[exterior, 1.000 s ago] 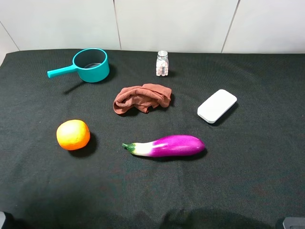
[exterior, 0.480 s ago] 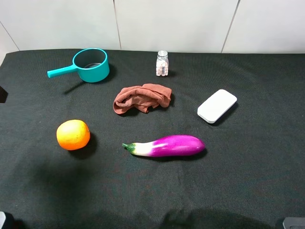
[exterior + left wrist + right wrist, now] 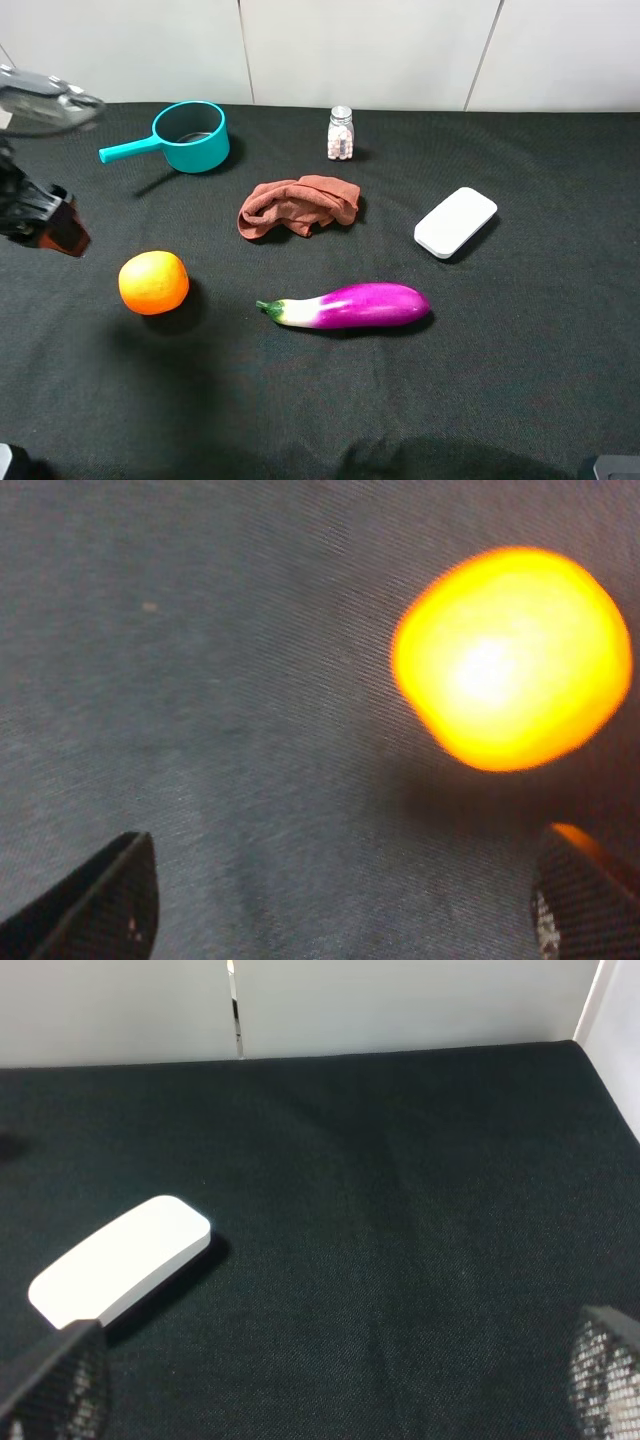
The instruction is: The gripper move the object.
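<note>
The left arm is coming in from the left edge of the bench, where a moment ago only a dark sliver was showing. Its left gripper (image 3: 45, 218) is now hanging over the black cloth, blurred in the high view. Nothing else on the bench (image 3: 520, 380) is changing place.

The orange (image 3: 153, 282) is sitting on the left front part of the bench, in front of the teal pot (image 3: 190, 135) and well apart from the purple eggplant (image 3: 350, 305) on its right. The left gripper is hovering near it, a little behind and to its left, not touching it. In the left wrist view the jaws are standing wide apart with only bare cloth between them. The orange is lying ahead of them, off toward one finger, which is catching an orange glow at its tip.

The right gripper (image 3: 330, 1380) is also holding its jaws spread with nothing between them. It is looking over the right side of the bench, where the white case (image 3: 120, 1260) is lying flat.

A crumpled brown cloth (image 3: 298, 206) is lying in the middle, behind the eggplant. A small pill bottle (image 3: 341, 133) is standing upright near the back edge.
</note>
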`<action>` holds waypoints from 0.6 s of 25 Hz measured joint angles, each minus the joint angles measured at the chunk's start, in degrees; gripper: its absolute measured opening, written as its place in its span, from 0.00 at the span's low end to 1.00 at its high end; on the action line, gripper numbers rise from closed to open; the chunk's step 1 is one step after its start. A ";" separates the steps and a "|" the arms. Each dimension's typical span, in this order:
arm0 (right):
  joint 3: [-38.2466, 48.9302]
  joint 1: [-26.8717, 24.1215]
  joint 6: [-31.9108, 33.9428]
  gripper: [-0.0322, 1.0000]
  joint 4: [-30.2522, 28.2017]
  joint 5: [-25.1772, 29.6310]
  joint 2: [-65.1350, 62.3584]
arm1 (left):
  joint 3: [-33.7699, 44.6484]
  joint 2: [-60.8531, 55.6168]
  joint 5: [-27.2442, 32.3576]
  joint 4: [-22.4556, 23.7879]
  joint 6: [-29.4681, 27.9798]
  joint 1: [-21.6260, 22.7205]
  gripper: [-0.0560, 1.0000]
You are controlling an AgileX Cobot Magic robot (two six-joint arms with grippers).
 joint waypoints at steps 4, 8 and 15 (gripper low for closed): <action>0.00 0.00 0.00 0.70 0.00 0.00 0.00 | 0.00 3.71 -2.47 0.05 0.00 -3.82 0.80; 0.00 0.00 0.00 0.70 0.00 0.00 0.00 | 0.00 6.77 -4.54 0.05 0.00 -6.97 0.80; 0.00 0.00 0.00 0.70 0.00 0.00 0.00 | 0.00 12.22 -8.66 0.05 0.05 -10.19 0.80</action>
